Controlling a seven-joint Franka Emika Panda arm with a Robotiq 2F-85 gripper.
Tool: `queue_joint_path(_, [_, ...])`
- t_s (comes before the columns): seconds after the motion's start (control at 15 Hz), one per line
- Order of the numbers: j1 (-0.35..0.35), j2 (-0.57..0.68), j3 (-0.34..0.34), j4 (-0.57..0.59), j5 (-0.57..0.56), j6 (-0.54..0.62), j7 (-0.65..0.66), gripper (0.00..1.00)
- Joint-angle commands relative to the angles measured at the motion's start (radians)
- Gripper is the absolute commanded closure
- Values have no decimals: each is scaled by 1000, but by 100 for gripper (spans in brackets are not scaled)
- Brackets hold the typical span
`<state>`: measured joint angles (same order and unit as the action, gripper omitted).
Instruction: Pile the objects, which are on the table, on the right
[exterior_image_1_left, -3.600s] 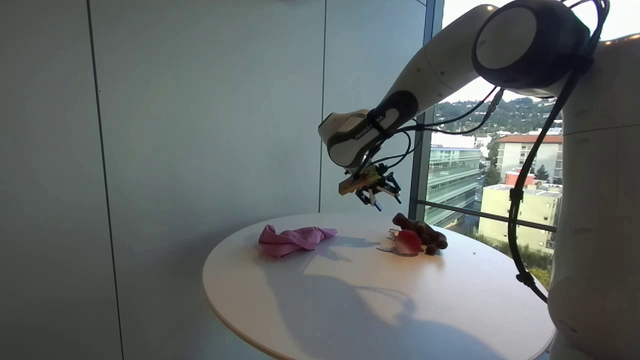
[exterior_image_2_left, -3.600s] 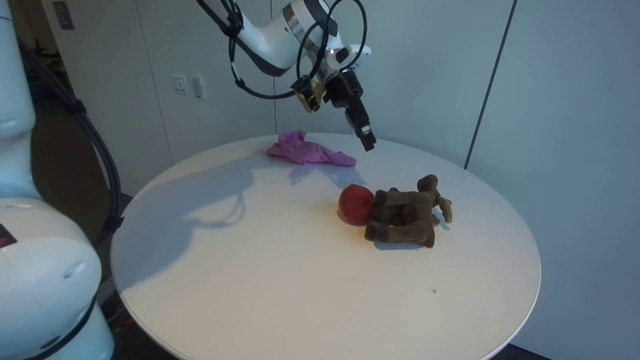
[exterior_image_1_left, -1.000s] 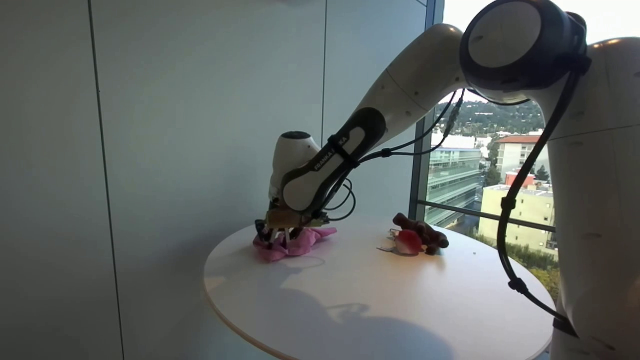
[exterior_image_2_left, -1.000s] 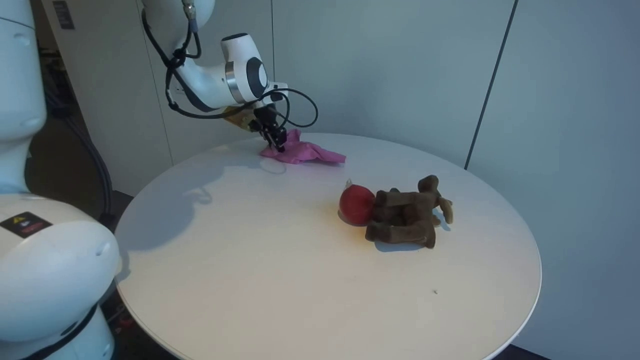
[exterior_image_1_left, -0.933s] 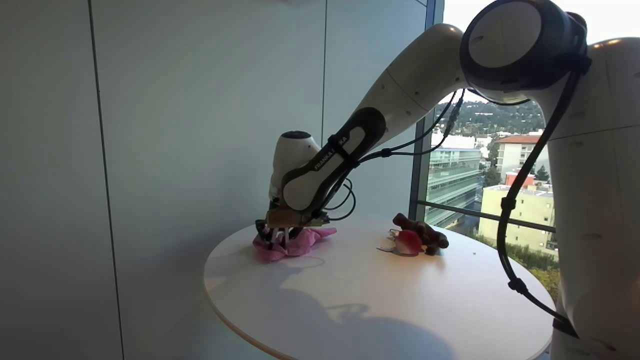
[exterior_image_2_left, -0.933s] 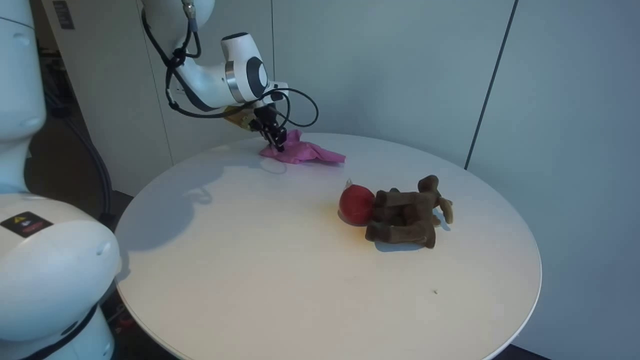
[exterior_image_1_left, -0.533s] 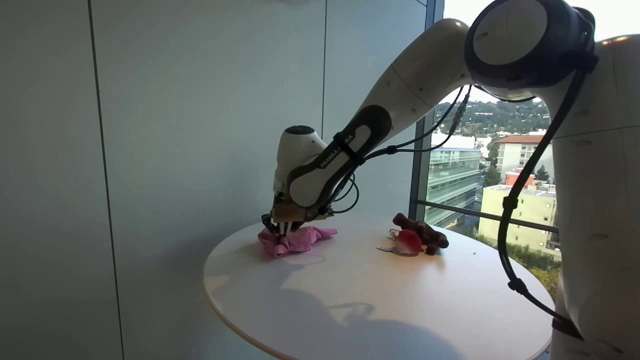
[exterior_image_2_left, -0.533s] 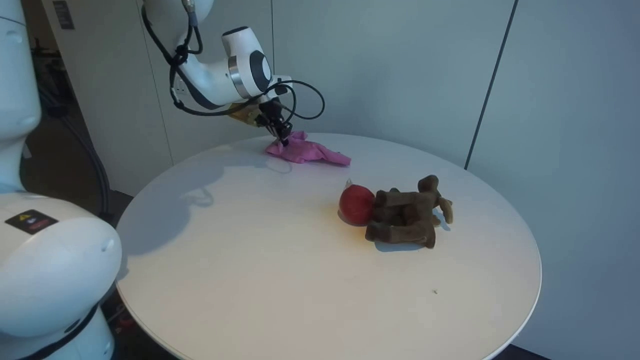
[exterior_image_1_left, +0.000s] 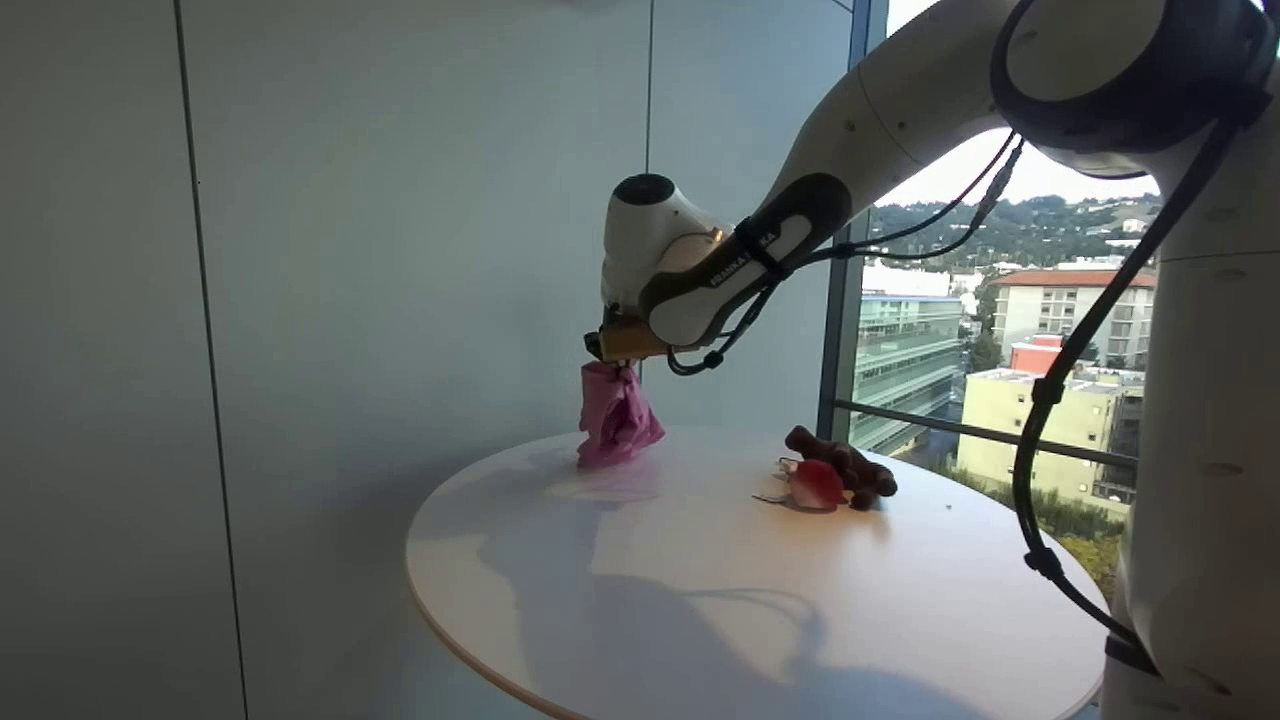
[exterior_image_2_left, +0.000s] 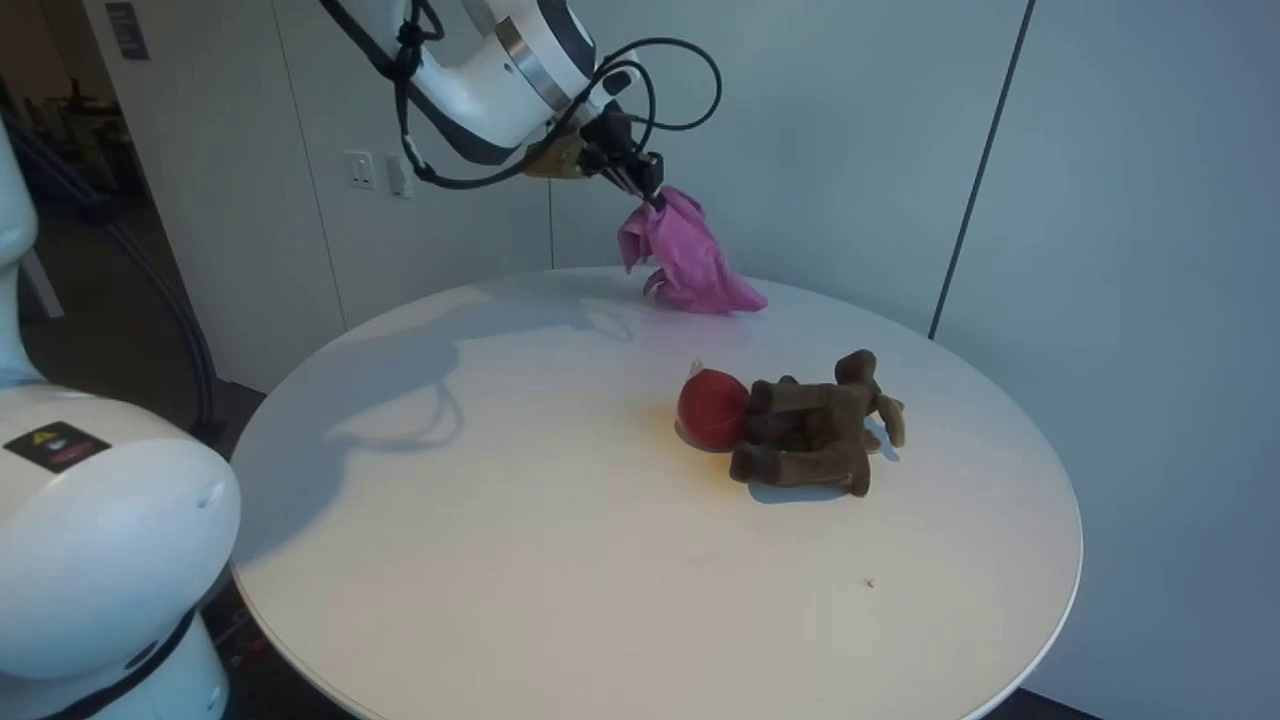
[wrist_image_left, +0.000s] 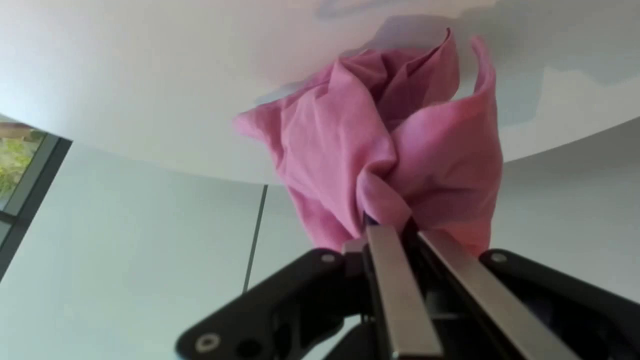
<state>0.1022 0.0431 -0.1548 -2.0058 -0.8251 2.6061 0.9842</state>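
Observation:
My gripper (wrist_image_left: 391, 223) is shut on a bunched fold of the pink cloth (wrist_image_left: 340, 135), which spreads out beyond the fingertips in the wrist view. In both exterior views the cloth (exterior_image_1_left: 618, 420) hangs down from the gripper (exterior_image_2_left: 657, 200) above the far part of the round white table (exterior_image_2_left: 560, 560). A red ball (exterior_image_2_left: 712, 410) rests on the table, against the legs of a brown plush toy (exterior_image_2_left: 815, 430) that lies on its side. In an exterior view the ball (exterior_image_1_left: 817, 486) partly covers the toy (exterior_image_1_left: 850, 466).
A thin pale bit (exterior_image_1_left: 770, 498) shows beside the ball, too small to make out. A tiny dark speck (exterior_image_2_left: 869, 583) lies on the tabletop. Pale wall panels (exterior_image_2_left: 800, 150) rise behind the table, and a window (exterior_image_1_left: 920, 330) stands beyond the arm.
The jaws have shut on the pink cloth. Gripper and cloth have risen off the table and shifted rightward in both exterior views. Ball and plush toy stay where they were.

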Motion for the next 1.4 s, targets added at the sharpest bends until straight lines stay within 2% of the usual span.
queue_joint_path(0.0, [-26,-64,-41,51,-196,-82,123,98])
queue_joint_path(0.07, [-37,-77,-51,59,-247,-109,155,98])
queue_joint_path(0.13, [-96,-90,-7,67,-292,-144,181,98])
queue_joint_path(0.47, [-175,-152,9,34,-520,-352,292,98])
queue_joint_path(0.73, [-183,-163,35,-22,-511,-637,273,98])
queue_joint_path(0.93, [-173,-154,60,-58,-463,-860,243,98])
queue_joint_path(1.07, [-165,-156,68,-88,-368,-911,211,98])
queue_joint_path(1.13, [-161,-162,67,-102,-278,-894,209,67])
queue_joint_path(1.2, [-159,-161,70,-107,-210,-898,212,66])
queue_joint_path(1.33, [-158,-169,73,-116,-72,-869,204,53])
